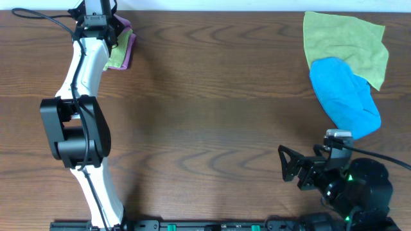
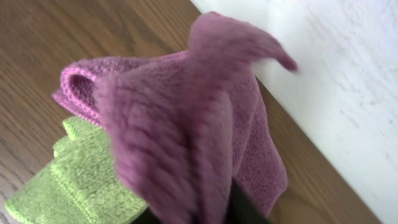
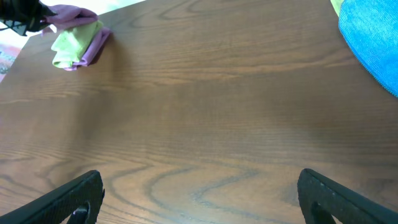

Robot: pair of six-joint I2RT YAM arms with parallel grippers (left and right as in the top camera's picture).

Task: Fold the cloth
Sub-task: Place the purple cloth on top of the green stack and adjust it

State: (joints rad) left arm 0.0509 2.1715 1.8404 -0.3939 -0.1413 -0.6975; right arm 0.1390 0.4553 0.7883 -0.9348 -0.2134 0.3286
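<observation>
Left end effector [image 1: 103,25]: we found it at the far left corner of the desk [image 1: 212,96], at the end of the outstretched left arm. In the left wrist view a thick fold of the cloth [image 2: 186,124] ran down into it and covered most of its fingers. We judged it clamped on the cloth.

The cloth [image 1: 130,45]: it was bunched at that same corner, close to the white wall [image 2: 329,74]. Part of it was raised in a peak and part lay on the desk. It overlapped a folded yellow-green cloth [image 2: 74,180], which lay on the side away from the wall. The right wrist view showed the same pair, purple [image 3: 96,46] against green [image 3: 71,43].

Right end effector [image 1: 287,168]: it was at the near right of the desk, well apart from the cloth. Its fingers were spread wide over bare wood and held nothing.

Other items: a blue cloth [image 1: 343,96] lay at the far right, overlapping the near edge of a second yellow-green cloth [image 1: 347,35].
</observation>
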